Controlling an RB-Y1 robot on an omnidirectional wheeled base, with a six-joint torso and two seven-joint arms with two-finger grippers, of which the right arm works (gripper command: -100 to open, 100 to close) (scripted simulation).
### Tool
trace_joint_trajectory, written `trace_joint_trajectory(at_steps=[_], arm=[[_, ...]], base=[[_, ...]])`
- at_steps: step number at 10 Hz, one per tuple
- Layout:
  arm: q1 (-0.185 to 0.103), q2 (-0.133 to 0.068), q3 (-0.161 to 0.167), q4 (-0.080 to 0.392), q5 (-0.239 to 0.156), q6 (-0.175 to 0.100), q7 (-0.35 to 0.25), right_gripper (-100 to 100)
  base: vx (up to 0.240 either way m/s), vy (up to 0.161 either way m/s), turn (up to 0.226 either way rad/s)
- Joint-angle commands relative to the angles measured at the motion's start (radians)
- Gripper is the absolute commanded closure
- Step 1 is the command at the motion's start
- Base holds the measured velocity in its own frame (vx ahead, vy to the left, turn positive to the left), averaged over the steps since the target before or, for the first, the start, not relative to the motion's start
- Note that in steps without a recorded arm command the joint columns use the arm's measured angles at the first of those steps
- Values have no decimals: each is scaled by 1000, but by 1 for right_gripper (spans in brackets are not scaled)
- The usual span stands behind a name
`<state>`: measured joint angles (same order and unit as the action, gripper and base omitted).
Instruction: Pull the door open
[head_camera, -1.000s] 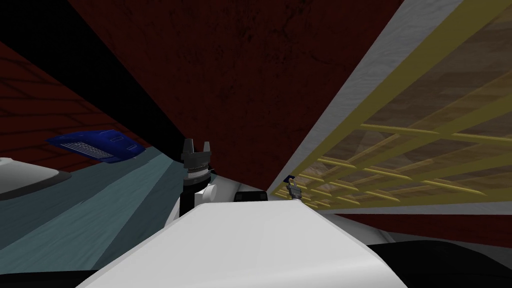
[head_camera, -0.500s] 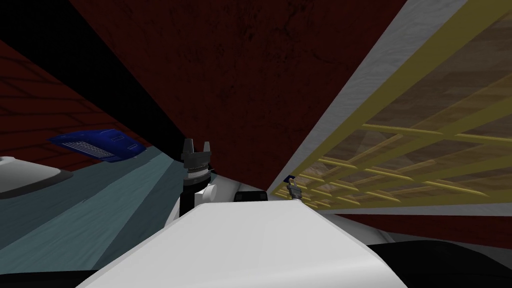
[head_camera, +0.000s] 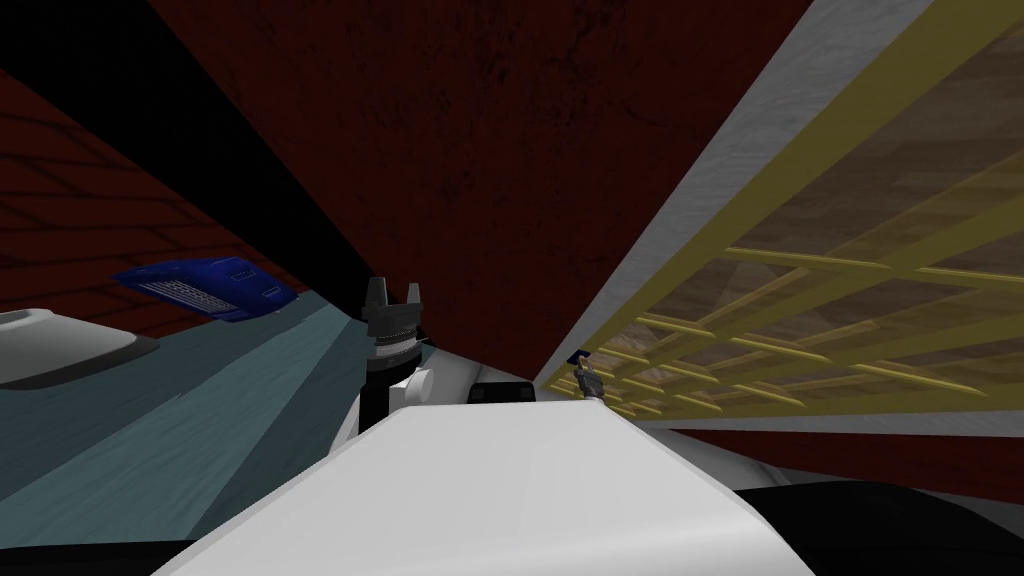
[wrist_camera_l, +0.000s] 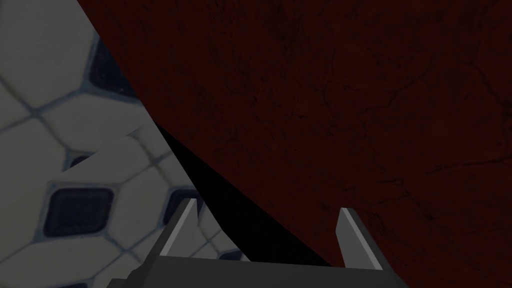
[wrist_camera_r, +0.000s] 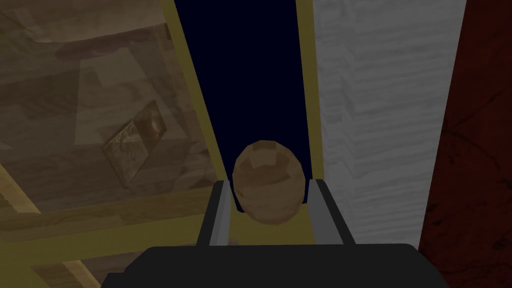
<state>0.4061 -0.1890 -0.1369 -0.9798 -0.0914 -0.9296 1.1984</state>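
Note:
The door has a yellow grid frame with brownish panes and runs along my right, next to a white door frame. Its round brown knob sits between the fingers of my right gripper, which press its sides. In the head view that right gripper is small, at the door's near edge. A dark blue strip shows behind the knob. My left gripper stands upright in front of the chest, away from the door. Its fingers are open and hold nothing.
A dark red wall rises straight ahead, close to me. A black area lies beside it. On the left, over a teal surface, are a blue object and a white object on a dark base. Tiled floor lies beneath the left hand.
The whole head picture has shifted a little to the right, so my view has turned slightly. Both grippers keep their places and the right one stays on the knob.

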Motion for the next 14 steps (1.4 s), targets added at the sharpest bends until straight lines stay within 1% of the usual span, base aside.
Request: trace_joint_trajectory(at_steps=[1, 3, 4, 5, 6, 7, 8, 10, 11, 12, 13, 14], arm=[[0, 1, 4, 2, -2, 0, -31, 100], [-1, -1, 9, 2, -10, 0, -92, 100], [-1, -1, 9, 2, -10, 0, -97, 100], [-2, -3, 12, 3, -15, 0, -135, 100], [-3, -5, 15, 3, -20, 0, -161, 100], [-3, -5, 15, 3, -20, 0, -174, 100], [-3, -6, 18, 4, -26, -1, -210, 100], [-4, -8, 21, 4, -31, -1, -251, 100], [-5, -10, 25, 5, -37, -1, -286, 100], [-5, -10, 25, 5, -37, -1, -290, 100], [-6, -12, 29, 5, -44, -1, -330, 100], [-7, -14, 33, 5, -50, -2, -355, 100]], base=[[-12, -4, 9], [-15, -2, 19], [-15, -3, 9], [-15, -4, 16], [-22, -6, 34], [-20, -2, 13], [-25, 0, 19], [-22, -2, 19], [-24, -3, 22], [-16, -3, 12], [-22, -2, 23], [-34, -3, 34]])
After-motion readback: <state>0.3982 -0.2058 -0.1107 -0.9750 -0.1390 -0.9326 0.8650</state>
